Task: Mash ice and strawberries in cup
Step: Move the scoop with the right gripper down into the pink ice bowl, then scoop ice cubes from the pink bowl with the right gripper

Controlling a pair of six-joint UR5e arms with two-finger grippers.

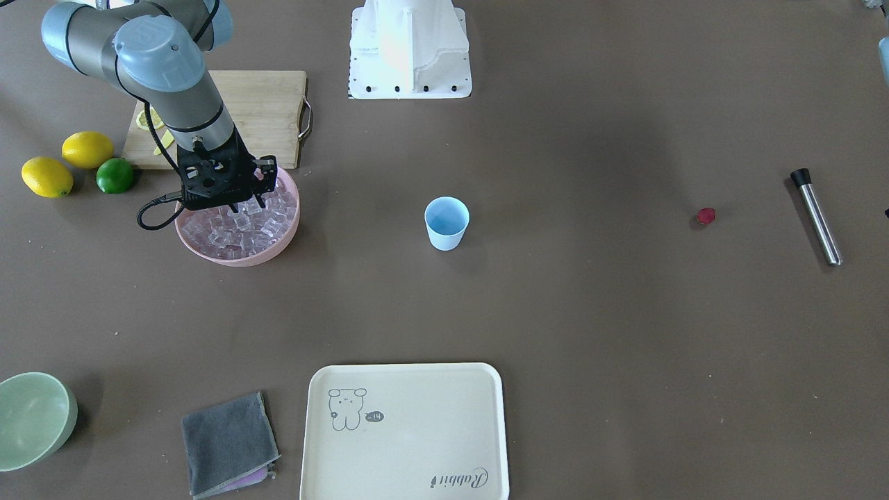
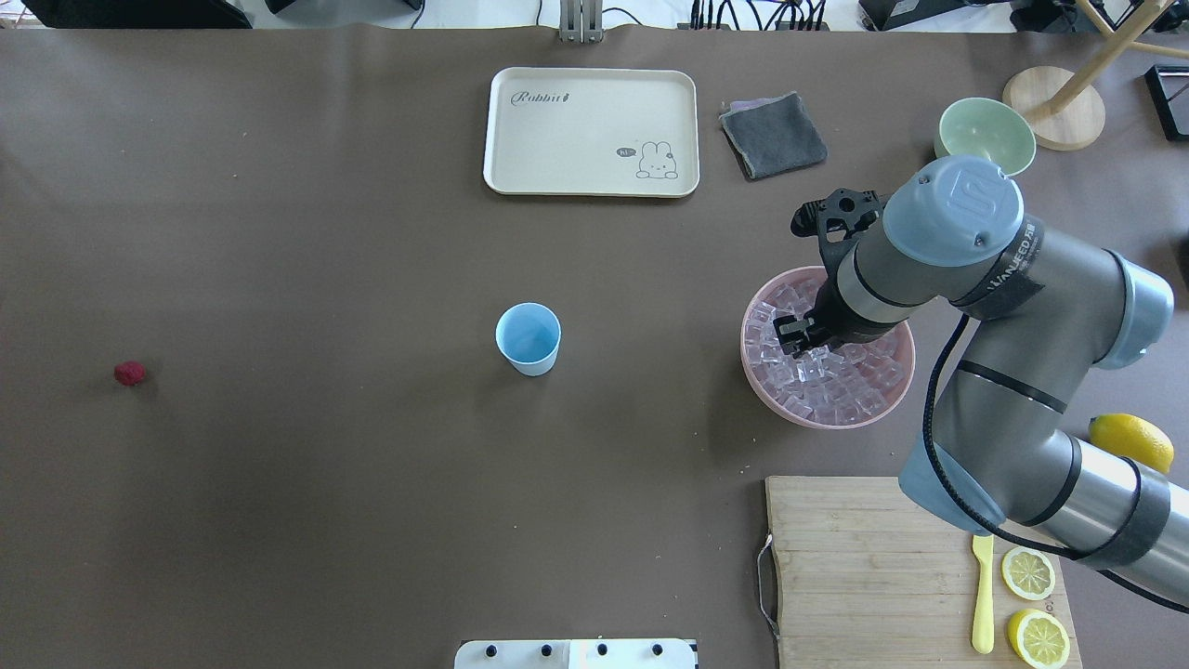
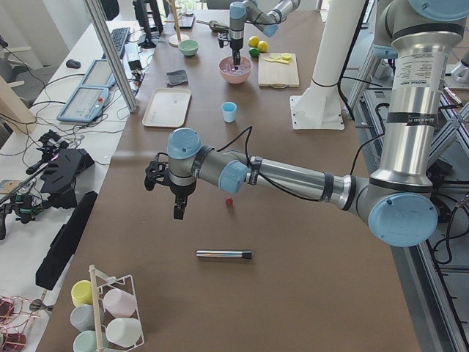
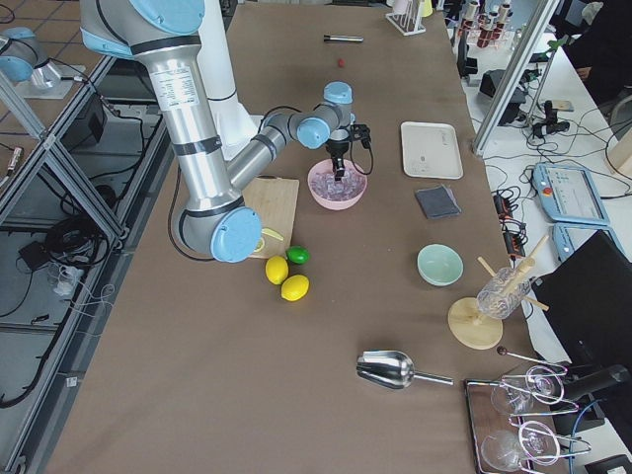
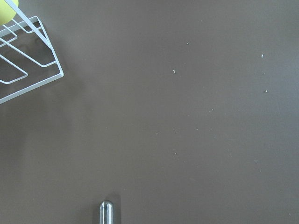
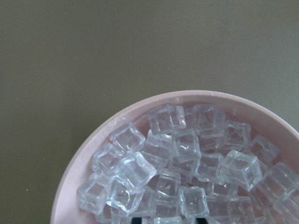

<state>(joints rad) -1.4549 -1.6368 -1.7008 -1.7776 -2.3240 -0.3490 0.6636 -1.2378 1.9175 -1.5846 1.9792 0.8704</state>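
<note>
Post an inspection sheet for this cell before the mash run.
Surface: brown table, a few pale specks.
Job's things: cup upright, empty; ice heaped in pink bowl; strawberry alone on table.
Clutter: tray, cloth, green bowl, lemons, lime, board, metal rod.
Grippers: right tool in the ice, fingers apart; left tool over bare table, state unclear.
Cables: black cable along right arm.
Surroundings: cup rack at table's left end; a person partly seen at the right view's top right edge.

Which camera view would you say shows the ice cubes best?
The right wrist view: the ice shows close up, each cube distinct. Overhead and front views show it small, partly behind the right gripper; side views, tiny.
</note>
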